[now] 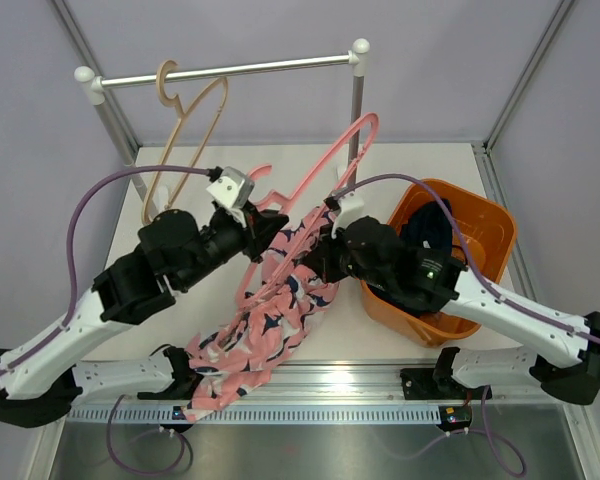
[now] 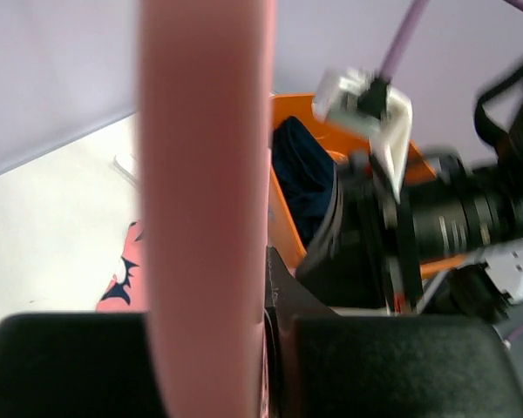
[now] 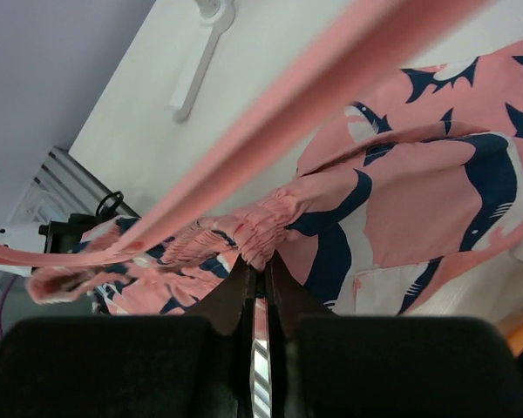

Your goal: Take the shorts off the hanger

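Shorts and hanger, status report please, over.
Left fingers shut on pink hanger. Right fingers shut on shorts at waistband. Shorts not yet off hanger. Orange bin close on right side.

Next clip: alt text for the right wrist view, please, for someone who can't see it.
The right fingers are pinched shut on the gathered waistband of the pink, shark-print shorts. The blurred bar of the pink hanger crosses the frame diagonally, close to the camera, with the white table behind.
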### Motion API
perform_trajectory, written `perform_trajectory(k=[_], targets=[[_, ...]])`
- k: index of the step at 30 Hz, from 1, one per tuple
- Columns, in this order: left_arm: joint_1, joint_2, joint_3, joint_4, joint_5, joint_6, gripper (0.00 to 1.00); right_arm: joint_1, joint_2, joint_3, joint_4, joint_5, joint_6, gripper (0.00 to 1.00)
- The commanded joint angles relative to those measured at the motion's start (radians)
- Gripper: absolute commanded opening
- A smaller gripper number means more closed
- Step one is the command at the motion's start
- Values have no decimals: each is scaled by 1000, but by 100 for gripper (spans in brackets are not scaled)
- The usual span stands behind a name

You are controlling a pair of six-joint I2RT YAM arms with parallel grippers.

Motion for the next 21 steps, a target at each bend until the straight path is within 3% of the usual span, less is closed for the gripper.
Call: perform_trajectory(k=[1, 8, 13, 16, 17, 21], targets=[[-6, 54, 79, 118, -130, -29, 0, 73, 57, 87, 6, 161, -14, 0], [-5, 88, 170, -23, -344, -36, 0, 74, -24, 210, -110, 409, -100, 0], [-5, 8, 147, -88, -443, -25, 0, 71, -115, 432, -131, 789, -275, 0], [-3, -29, 128, -123, -469, -23, 0, 70, -232, 463, 134, 981, -564, 0], [-3, -48, 122, -131, -473, -28, 0, 71, -268, 458, 329, 997, -705, 0], [-5, -84, 90, -155, -476, -40, 0, 71, -423, 469, 555, 916, -814, 0]])
